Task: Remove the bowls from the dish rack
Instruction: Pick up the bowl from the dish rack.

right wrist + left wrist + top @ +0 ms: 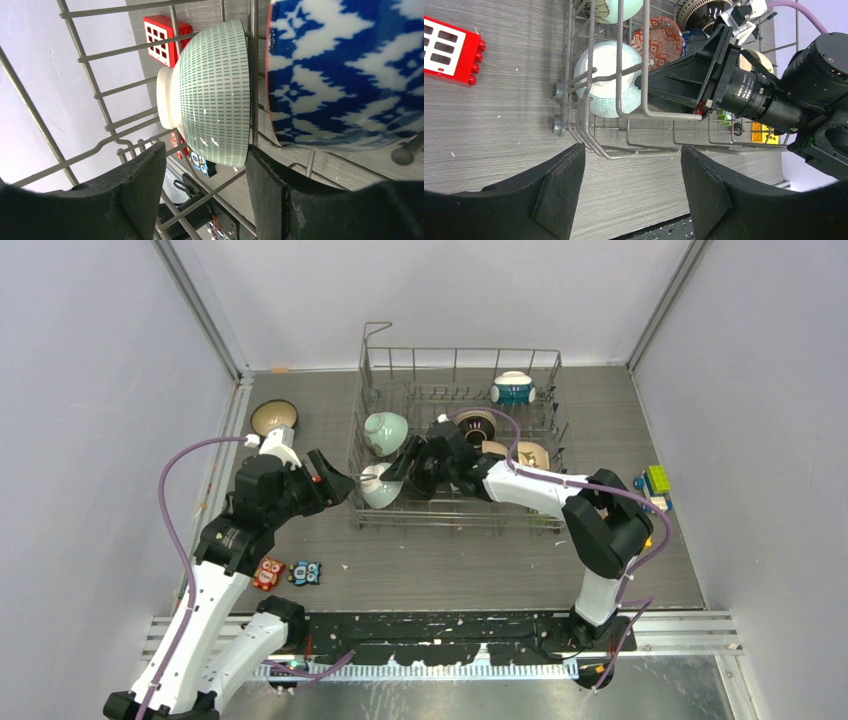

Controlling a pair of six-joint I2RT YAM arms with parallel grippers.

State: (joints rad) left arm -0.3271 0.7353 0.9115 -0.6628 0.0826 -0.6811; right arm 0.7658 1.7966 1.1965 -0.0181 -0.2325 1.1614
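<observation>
bowls (385,430) tilted on edge inside dish rack (470,350)

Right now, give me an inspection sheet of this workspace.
Surface: grey wood-grain table, pale specks.
Job's things: grey wire dish rack holds several ceramic bowls, including a green-dashed white bowl; one brown round bowl sits on the table.
Clutter: two toy owl figures, red toy block, coloured toy blocks.
Pincers: left pincer open outside the rack; right pincer open inside it, at the dashed bowl.
Cables: purple cables loop above table and rack.
Surroundings: pale walls on three sides.
</observation>
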